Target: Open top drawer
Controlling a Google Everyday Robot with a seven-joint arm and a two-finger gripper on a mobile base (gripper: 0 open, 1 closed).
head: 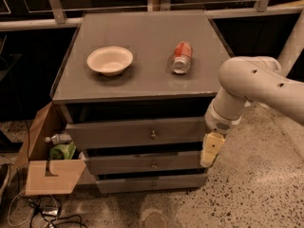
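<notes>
Nearest, a cardboard box [47,175] stands on the floor against the cabinet's left side. Just above the two lower drawers [142,165], the gripper [211,149] hangs at the right end of the cabinet front, about level with the lower edge of the top drawer [118,134]; whether it is apart or together I cannot tell. That drawer sits directly under the worktop [142,82], its brass knob [153,135] at centre, well left of the gripper. To do this well, I judge the gripper should go left, take the knob squarely, then pull straight out and level. Farther back, a bowl [109,60] and a toppled soda can [181,57] might shift with any jerk.
</notes>
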